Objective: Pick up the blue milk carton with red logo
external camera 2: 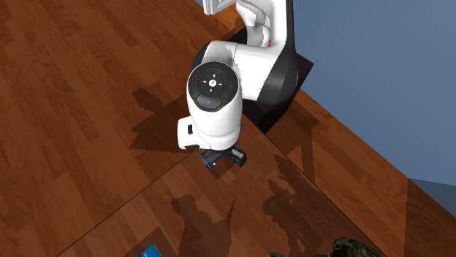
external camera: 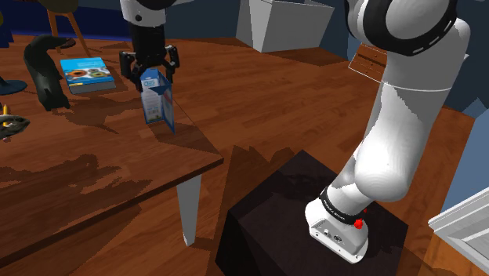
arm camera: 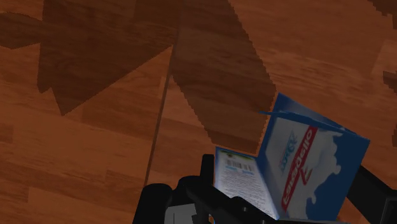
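The blue milk carton (external camera: 159,102) with white panels and a red logo stands slightly tilted near the wooden table's (external camera: 94,180) edge. My black gripper (external camera: 150,72) comes down from above and clasps its top. In the wrist view the carton (arm camera: 305,172) sits close between the two fingers (arm camera: 191,197), which press its sides, and its red lettering runs along one face. From the second exterior view the arm's white joint hides most of the gripper (external camera 2: 223,157), with a blue bit of the carton (external camera 2: 212,162) beside it. I cannot tell whether the carton's base touches the table.
A light blue book (external camera: 88,75) and a curved black object (external camera: 43,72) lie on the table toward the shoulder view's left. A white box (external camera: 282,23) stands on the floor behind. The dark stand (external camera: 274,227) sits past the table's corner and its white leg (external camera: 189,210).
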`<control>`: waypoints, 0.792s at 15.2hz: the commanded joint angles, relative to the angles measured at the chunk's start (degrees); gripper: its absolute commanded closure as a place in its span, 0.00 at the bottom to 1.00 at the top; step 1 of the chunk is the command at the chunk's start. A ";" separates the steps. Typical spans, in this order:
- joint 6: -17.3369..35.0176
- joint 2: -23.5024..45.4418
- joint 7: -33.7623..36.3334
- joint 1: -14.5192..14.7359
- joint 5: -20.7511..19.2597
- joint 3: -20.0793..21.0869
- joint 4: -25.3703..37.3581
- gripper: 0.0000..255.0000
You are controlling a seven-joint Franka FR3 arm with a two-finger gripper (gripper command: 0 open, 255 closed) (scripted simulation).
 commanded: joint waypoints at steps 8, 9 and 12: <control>1.17 0.22 0.23 0.09 -0.10 0.01 -0.95 1.00; 1.20 0.22 0.21 0.08 -0.10 0.01 -0.98 1.00; 1.15 0.17 0.16 0.04 -0.09 -0.01 -0.97 1.00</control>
